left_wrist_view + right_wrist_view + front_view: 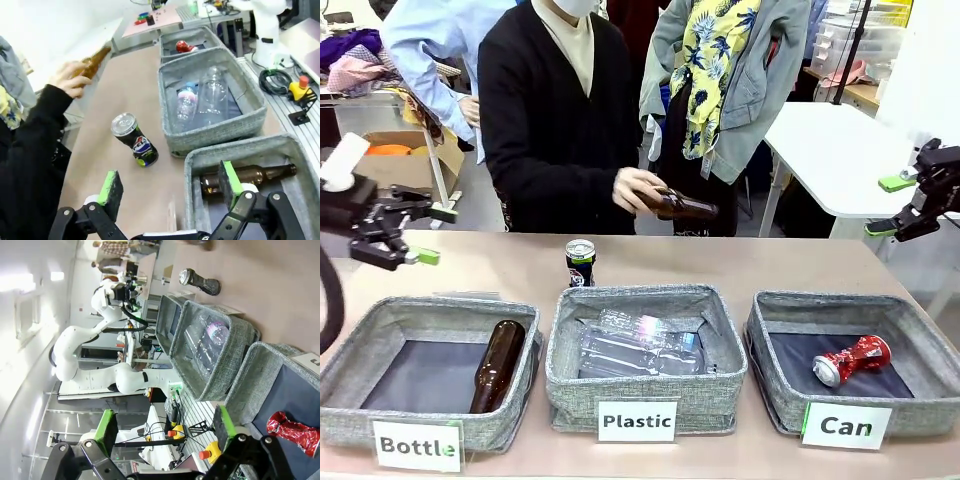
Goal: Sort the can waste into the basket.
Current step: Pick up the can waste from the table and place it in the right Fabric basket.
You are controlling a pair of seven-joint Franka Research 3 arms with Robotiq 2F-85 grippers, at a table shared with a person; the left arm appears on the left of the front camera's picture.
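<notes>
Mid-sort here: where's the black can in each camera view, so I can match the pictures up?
Front view: black can upright, left of centre, just behind the Plastic basket.
Left wrist view: black can left of centre, beside that basket's wall.
Right wrist view: black can at the top, right of centre, sideways in the picture.
Shared landmark: the Plastic basket holding clear bottles.

Bright, even indoor light; fisheye warp at wrist-view edges.
</notes>
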